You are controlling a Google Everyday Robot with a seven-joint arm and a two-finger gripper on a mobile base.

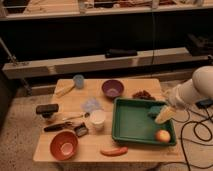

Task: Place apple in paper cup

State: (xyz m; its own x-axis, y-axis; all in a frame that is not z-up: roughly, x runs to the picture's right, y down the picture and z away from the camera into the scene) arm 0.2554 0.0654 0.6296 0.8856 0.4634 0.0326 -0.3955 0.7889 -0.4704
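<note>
The wooden table (130, 82) is seen from its front edge, and much of its right half is taken up by a green tray (135, 122). The white arm (197, 87) is reached in from beyond the right edge, and the gripper (168, 104) is held over the tray's right side, where a blue-green object lies. The gripper is wide open.

An orange bowl (64, 145) is set near the front left corner, and a purple bowl (112, 88) near the middle of the far edge. The paper cup (97, 120) is stood upright just beside the tray's left wall, towards the centre of the table. A light blue cup (78, 81) is placed by the far edge, left of the purple bowl.

The apple (162, 135) is found inside the tray, in the corner nearest the table's front right corner (well apart from the paper cup, with the tray's width between them). A long orange-red sausage-like item (114, 151) is laid along the front edge, just outside the tray.
</note>
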